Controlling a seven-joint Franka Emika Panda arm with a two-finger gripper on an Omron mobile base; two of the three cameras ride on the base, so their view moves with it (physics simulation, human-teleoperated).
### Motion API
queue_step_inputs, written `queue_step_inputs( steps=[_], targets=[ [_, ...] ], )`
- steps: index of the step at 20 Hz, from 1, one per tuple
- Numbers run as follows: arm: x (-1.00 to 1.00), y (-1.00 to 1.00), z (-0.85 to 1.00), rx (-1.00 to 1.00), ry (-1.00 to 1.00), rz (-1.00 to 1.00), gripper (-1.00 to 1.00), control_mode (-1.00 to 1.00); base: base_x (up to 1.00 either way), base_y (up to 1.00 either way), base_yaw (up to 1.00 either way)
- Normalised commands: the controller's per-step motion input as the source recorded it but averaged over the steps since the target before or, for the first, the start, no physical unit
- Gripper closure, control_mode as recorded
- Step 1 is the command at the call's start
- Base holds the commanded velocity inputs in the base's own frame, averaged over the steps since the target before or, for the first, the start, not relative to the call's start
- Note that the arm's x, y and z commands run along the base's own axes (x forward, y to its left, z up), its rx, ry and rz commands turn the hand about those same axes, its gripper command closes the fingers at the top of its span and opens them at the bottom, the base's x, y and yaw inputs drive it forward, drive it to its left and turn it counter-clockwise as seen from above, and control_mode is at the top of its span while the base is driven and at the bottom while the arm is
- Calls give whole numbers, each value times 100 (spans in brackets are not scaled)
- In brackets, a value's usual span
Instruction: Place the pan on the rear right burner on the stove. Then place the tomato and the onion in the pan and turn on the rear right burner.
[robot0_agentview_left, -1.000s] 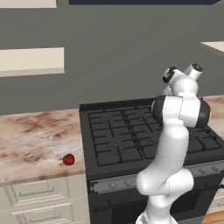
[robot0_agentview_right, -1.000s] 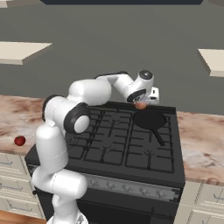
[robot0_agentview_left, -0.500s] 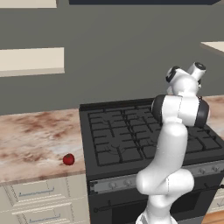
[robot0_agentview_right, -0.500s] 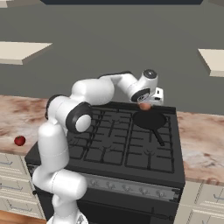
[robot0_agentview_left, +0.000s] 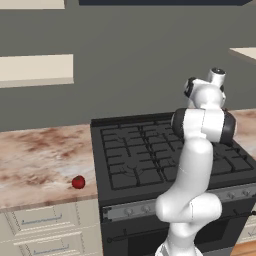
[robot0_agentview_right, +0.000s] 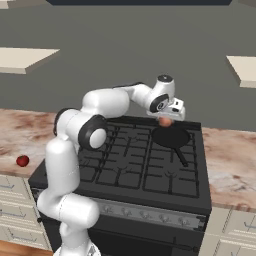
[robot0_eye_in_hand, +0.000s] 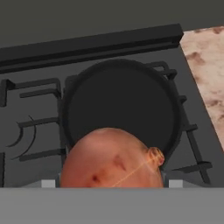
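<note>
The black pan (robot0_agentview_right: 171, 136) sits on the rear right burner (robot0_agentview_right: 193, 131) of the stove (robot0_agentview_right: 135, 172), its handle pointing to the front. My gripper (robot0_agentview_right: 166, 119) is shut on the orange-tan onion (robot0_agentview_right: 165, 122) and holds it just above the pan's back left rim. In the hand view the onion (robot0_eye_in_hand: 111, 162) sits between the fingertips, and the pan (robot0_eye_in_hand: 122, 98) lies below it, bare inside. The red tomato (robot0_agentview_left: 78, 182) rests on the counter left of the stove, also seen from the right base as the tomato (robot0_agentview_right: 22, 160).
Marble counter (robot0_agentview_left: 35, 155) runs along both sides of the stove, with a stretch (robot0_agentview_right: 227, 160) on the right. A grey knob strip (robot0_agentview_right: 150, 215) lines the stove's front. My arm arches over the left grates. Pale shelves (robot0_agentview_left: 35, 70) hang on the wall.
The gripper with the onion has crept slightly right and a little lower over the pan. The pan and the tomato have stayed put.
</note>
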Motion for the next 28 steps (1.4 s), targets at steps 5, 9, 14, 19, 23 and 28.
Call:
queue_step_inputs(
  steps=[5, 9, 14, 19, 23, 28],
  targets=[
    [10, 0, -54, 0, 0, 0, 100, -100, 0, 0, 0],
    [16, 0, -44, 0, 0, -1, 100, -100, 0, 0, 0],
    [20, 0, -20, 0, 0, 0, 100, -100, 0, 0, 0],
    [31, -1, -7, 0, 0, 0, 100, -100, 0, 0, 0],
    [30, -7, -1, 0, 0, 0, 100, -100, 0, 0, 0],
    [16, -9, -2, 0, -1, 0, 100, -100, 0, 0, 0]
  ],
)
